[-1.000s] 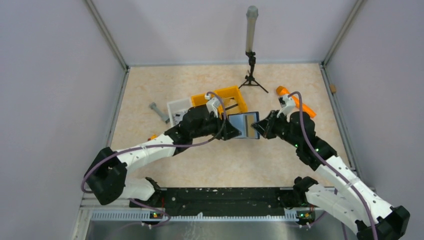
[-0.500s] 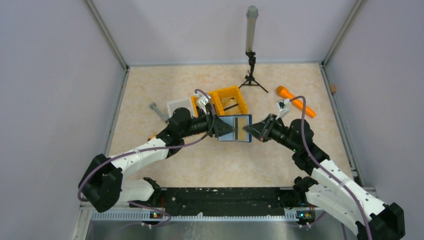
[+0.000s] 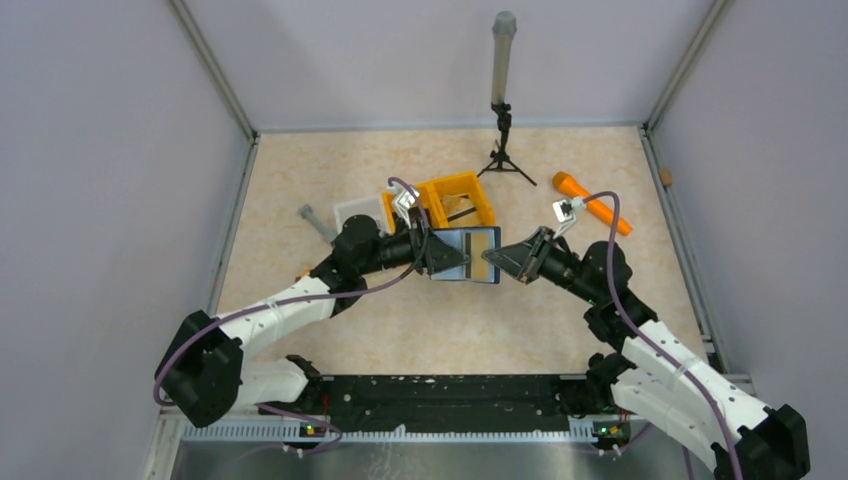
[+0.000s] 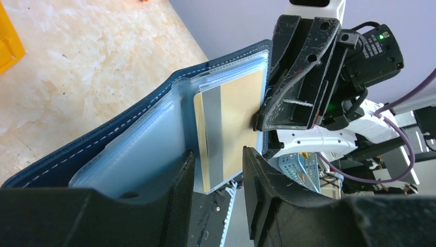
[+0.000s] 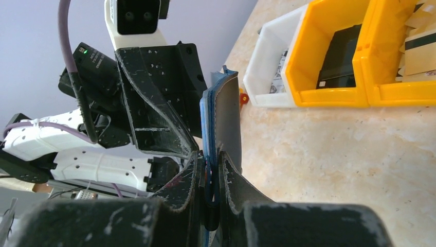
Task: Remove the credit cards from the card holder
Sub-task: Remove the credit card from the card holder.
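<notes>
Pinching the card holder (image 3: 465,255) by its right edge, right gripper (image 5: 210,157) props it open over table (image 3: 450,330) ctr so left gripper (image 4: 216,159), jaws part-spread astride the tan credit card (image 4: 234,123), can prob. draw it out.

Top camera: mounted high above and behind the arm bases (image 3: 440,400), facing down and forward. It took in the whole beige marbled desk (image 3: 450,330) from far off.

Left wrist camera: looked out along the left claw (image 4: 217,154) toward the right arm. It sat very close to the opened navy-blue stitched folding card holder (image 4: 144,134), with desk behind at upper left.

Right wrist camera: looked along the right claw (image 5: 208,157) back toward the left arm, close, with the holder edge-on.

Overlap: all three views held the holder. Each wrist view caught the opposite claw. The top and right wrist views shared the yellow plastic two-compartment bin (image 5: 303,56).
</notes>
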{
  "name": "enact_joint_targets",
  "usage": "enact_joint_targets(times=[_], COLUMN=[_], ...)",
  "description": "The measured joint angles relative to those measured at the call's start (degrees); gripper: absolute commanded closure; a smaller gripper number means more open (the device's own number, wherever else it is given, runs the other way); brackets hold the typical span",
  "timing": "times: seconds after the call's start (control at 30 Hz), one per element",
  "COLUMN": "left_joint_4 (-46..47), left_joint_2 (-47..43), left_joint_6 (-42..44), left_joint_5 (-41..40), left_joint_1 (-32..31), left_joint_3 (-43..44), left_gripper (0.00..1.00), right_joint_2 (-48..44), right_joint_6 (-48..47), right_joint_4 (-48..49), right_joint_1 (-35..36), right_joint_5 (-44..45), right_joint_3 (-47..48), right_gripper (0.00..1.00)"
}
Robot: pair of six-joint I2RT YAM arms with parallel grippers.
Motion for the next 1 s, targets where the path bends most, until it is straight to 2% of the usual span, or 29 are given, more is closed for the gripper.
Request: enact_joint_targets(times=[0.23,0.43,0.87,1.0], left_joint_4=[8.9,16.6,21.4,22.2], left_joint_2=[0.0,1.4,1.5,1.5], left_joint_6=[-4.6,-9.5,-14.3,-14.9], left_joint_5=[3.3,6.2,10.8,11.4], left_joint_1=[1.3,2.5,3.3,3.4], left_joint_3=[-2.4,-3.9,-4.2,-4.2], left_gripper=[0.61,0.67,0.72,0.85], right_joint_2=[0.0,0.0,1.3,2.2], right_joint_6=[0.8,1.3,1.6,1.9], right_joint_4=[1.3,2.9,4.8,6.7], right_joint_1=[0.0,0.0,-0.1,-0.2], right_joint_5=[-0.7,-1.7,-3.7,-4.6], right_joint_3=[0.0,0.0,0.9,1.0], right_gripper=[1.0,1.0,1.0,1.0])
